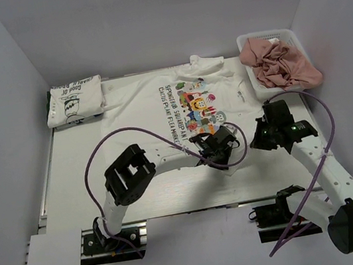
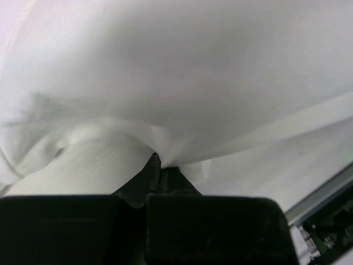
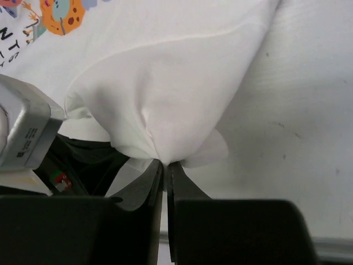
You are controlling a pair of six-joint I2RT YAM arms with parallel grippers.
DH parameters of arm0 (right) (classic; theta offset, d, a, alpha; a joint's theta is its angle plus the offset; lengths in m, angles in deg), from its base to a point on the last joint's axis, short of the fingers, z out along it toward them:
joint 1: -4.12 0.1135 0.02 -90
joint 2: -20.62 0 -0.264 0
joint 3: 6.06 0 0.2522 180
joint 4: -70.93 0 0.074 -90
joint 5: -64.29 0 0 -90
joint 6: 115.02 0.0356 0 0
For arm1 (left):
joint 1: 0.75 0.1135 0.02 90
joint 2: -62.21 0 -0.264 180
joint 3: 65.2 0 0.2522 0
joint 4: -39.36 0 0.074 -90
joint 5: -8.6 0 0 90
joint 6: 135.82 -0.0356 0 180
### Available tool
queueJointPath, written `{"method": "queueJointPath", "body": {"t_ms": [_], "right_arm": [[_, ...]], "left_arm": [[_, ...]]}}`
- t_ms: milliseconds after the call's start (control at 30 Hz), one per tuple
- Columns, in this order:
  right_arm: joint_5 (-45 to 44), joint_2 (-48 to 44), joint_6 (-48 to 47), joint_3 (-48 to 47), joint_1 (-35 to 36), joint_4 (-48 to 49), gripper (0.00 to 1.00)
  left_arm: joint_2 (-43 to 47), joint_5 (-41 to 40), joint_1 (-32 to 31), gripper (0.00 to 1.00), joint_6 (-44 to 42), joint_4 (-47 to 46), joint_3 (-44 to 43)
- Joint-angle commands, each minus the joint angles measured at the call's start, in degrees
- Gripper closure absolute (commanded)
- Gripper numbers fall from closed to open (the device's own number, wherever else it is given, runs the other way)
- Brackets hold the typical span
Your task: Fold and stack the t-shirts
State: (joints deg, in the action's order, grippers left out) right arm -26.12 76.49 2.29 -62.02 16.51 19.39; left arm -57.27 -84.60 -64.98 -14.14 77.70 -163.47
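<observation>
A white t-shirt with a colourful cartoon print (image 1: pixel 196 106) lies spread on the table, collar toward the right. My left gripper (image 1: pixel 222 144) is shut on its near side; the left wrist view shows white cloth (image 2: pixel 165 99) pinched at the fingertips. My right gripper (image 1: pixel 262 134) is shut on the shirt's near right corner, and the right wrist view shows the cloth (image 3: pixel 165 110) bunched into the closed jaws. A second white t-shirt with a black line-drawing (image 1: pixel 75 101) lies folded at the back left.
A white basket (image 1: pixel 250 47) holding pink cloth (image 1: pixel 279 62) stands at the back right. Purple cables loop over both arms. The table's near edge (image 1: pixel 195 207) runs in front of the grippers. Grey walls close in left and right.
</observation>
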Motion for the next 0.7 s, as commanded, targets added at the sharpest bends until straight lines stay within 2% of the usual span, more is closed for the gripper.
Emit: {"method": "queueJointPath", "body": {"t_ms": [0, 133, 267, 300, 333, 367, 400, 433, 467, 500, 667], "right_arm": [[-7.50, -1.30, 1.77, -5.53, -0.60, -13.61, 1.00], [-9.00, -2.18, 2.48, -6.06, -0.87, -16.62, 1.00], [-9.88, -2.18, 3.01, -4.74, -1.13, -18.90, 1.00], [-9.36, -2.52, 3.36, -4.39, -1.22, -19.78, 1.00], [-9.09, -2.96, 3.71, -2.56, -1.13, -20.40, 0.78], [-8.91, -3.32, 4.06, -1.85, -1.13, -20.66, 0.72], [-8.91, -5.15, 4.41, -1.32, -1.22, -21.36, 0.65], [-9.00, -5.77, 4.59, -0.88, -1.13, -21.63, 0.30], [-9.09, -6.13, 4.33, -1.05, -1.22, -21.90, 0.13], [-9.52, -6.91, 4.07, -1.13, -1.22, -22.25, 0.09], [-6.81, -4.91, 0.21, -3.42, -0.96, -17.17, 0.09]], "left_arm": [[6.27, 2.39, -0.11, 1.00, -0.66, 5.66, 2.50], [11.54, 13.63, -0.11, 1.00, -5.30, 3.28, 6.10], [14.53, 17.07, -0.11, 0.99, -7.50, 4.51, 9.71], [15.06, 17.09, -0.11, 0.92, -8.29, 6.08, 10.32], [15.94, 19.53, -0.63, 0.60, -9.00, 6.97, 11.20], [16.47, 21.46, -0.64, 0.46, -11.70, 7.50, 11.82], [17.08, 22.96, -0.64, 0.16, -12.51, 8.20, 12.43], [17.78, 23.76, -0.64, 0.00, -12.52, 9.34, 13.66], [18.49, 23.16, -0.64, 0.00, -13.04, 9.35, 14.28], [19.97, 22.28, -0.64, 0.00, -13.05, 10.04, 14.29], [23.06, 9.47, 1.20, 0.00, -10.59, 12.24, 13.15]]}}
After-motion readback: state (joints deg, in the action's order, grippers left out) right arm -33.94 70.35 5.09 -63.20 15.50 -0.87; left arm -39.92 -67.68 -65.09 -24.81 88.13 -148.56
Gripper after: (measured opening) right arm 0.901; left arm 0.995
